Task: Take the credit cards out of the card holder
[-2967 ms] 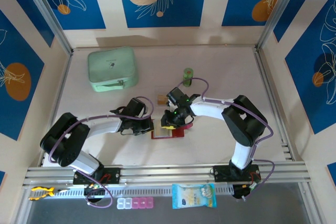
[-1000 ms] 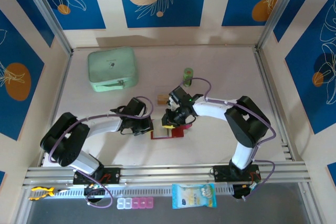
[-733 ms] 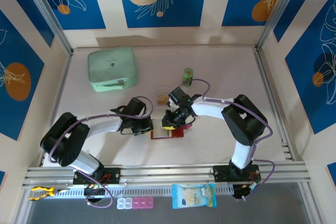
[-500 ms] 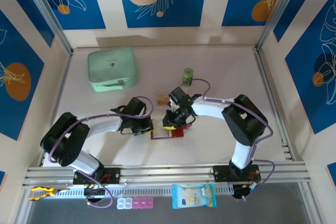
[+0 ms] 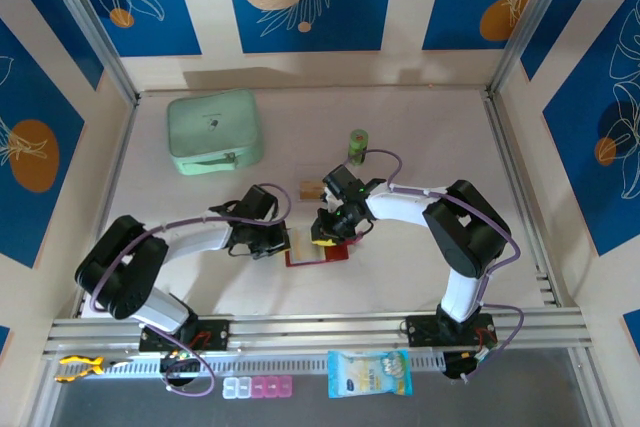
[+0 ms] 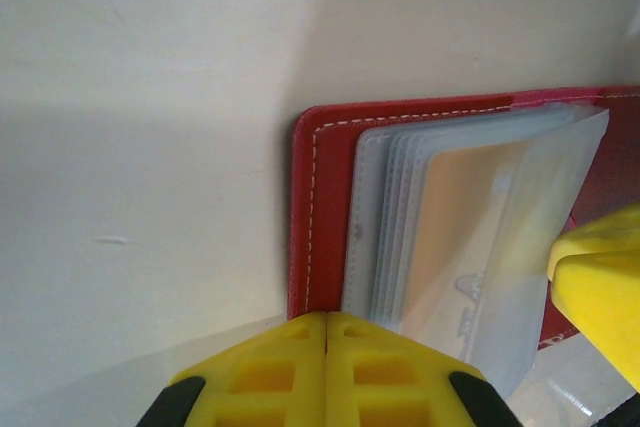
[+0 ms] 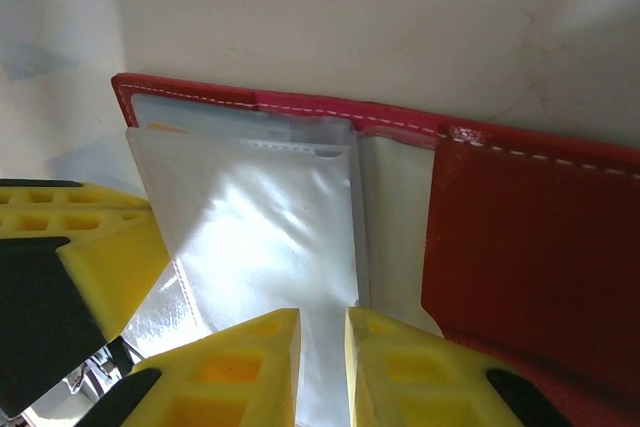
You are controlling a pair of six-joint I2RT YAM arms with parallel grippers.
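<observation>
Top external view: a mint-green zip case (image 5: 214, 131) sits at the far left of the pale table (image 5: 420, 147). Near the middle, the left gripper (image 5: 283, 243) is closed tight, with its tips at the left edge of the small dark red folding card holder (image 5: 318, 255). The holder lies open. A tan credit card (image 6: 460, 217) shows inside it. The right gripper (image 5: 325, 237) is part open over a clear plastic sleeve (image 7: 250, 217).

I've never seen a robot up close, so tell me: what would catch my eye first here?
Mid-table, a small dark red card holder lies open with both yellow-fingered grippers at it. The left gripper is shut at its corner, and the right gripper is part open over a clear sleeve of the holder. Behind them, at the far left, sits a mint-green zip case.
</observation>
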